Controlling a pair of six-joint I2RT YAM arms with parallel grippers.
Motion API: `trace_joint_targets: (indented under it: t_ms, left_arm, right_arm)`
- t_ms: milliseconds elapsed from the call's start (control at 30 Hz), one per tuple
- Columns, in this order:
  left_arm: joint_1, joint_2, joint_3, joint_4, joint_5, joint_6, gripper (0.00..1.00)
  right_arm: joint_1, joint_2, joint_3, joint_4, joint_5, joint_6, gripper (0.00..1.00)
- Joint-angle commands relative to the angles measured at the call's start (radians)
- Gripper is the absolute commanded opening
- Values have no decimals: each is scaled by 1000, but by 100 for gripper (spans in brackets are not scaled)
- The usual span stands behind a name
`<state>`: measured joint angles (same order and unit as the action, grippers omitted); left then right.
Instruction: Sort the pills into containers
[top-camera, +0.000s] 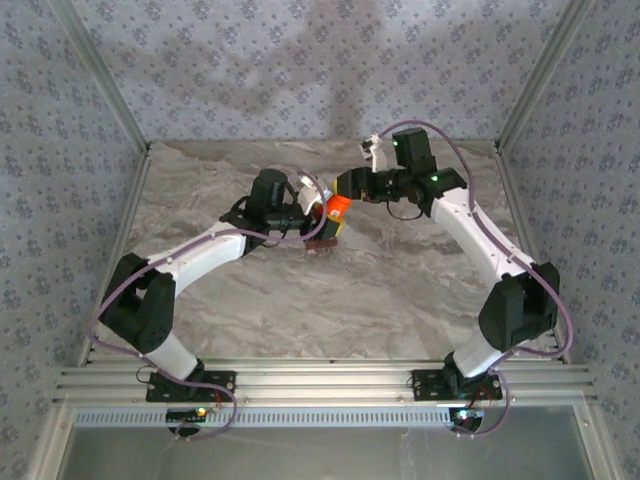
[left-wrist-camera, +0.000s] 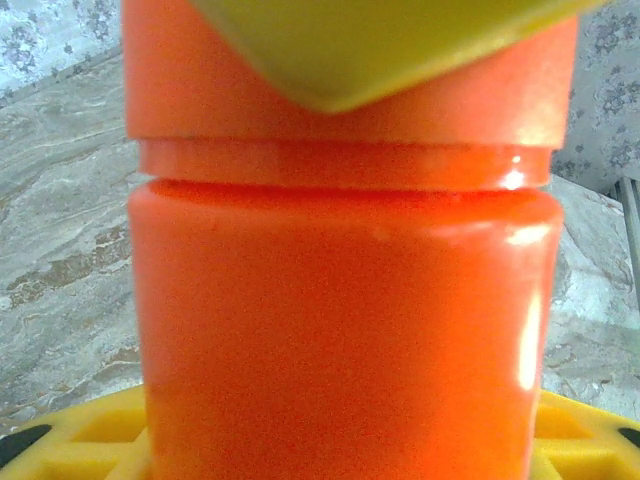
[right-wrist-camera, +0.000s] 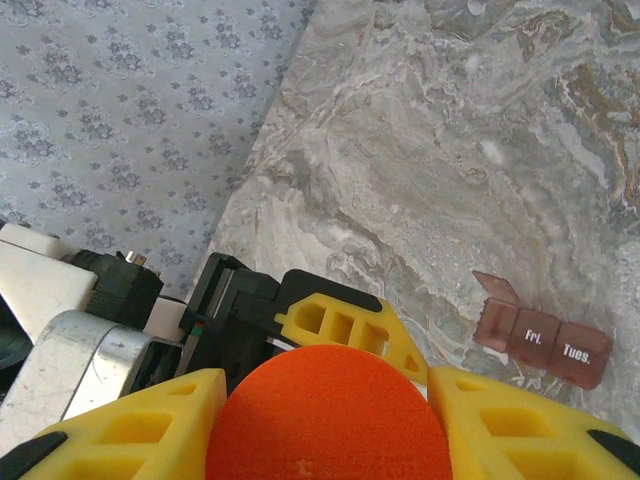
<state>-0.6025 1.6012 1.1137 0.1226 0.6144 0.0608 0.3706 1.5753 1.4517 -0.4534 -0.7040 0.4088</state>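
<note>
The left gripper (left-wrist-camera: 332, 455) is clamped on the body of an orange bottle (left-wrist-camera: 340, 330), which stands upright between its yellow fingers (left-wrist-camera: 85, 440). The right gripper (right-wrist-camera: 325, 400) meets it from the opposite side, its fingers pressed against both sides of the bottle's round cap (right-wrist-camera: 330, 435). The pill box (right-wrist-camera: 545, 340) lies flat on the table (right-wrist-camera: 420, 150), on the near side and a little to the left of the right gripper and clear of it, with the end lid raised.

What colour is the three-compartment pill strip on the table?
The compartmented pill strip is translucent reddish-brown; clearest in right wrist view.
</note>
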Motion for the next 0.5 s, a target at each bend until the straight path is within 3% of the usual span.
trace_joint_targets:
  t_ms: [0, 167, 333, 400, 467]
  left_arm:
    - [18, -45, 34, 85, 25, -14, 0]
    - [25, -48, 38, 83, 49, -18, 0]
    - [48, -49, 57, 66, 144, -44, 0]
    - [54, -46, 71, 41, 167, -40, 0]
    - [54, -43, 83, 8, 173, -25, 0]
  right_arm:
    - [-31, -31, -60, -37, 5, 10, 40]
    - [-38, -44, -79, -20, -28, -54, 38]
    - [-59, -60, -106, -59, -55, -329, 36]
    - [-95, -52, -117, -33, -93, -327, 37]
    - [-120, -36, -101, 7, -117, -258, 44]
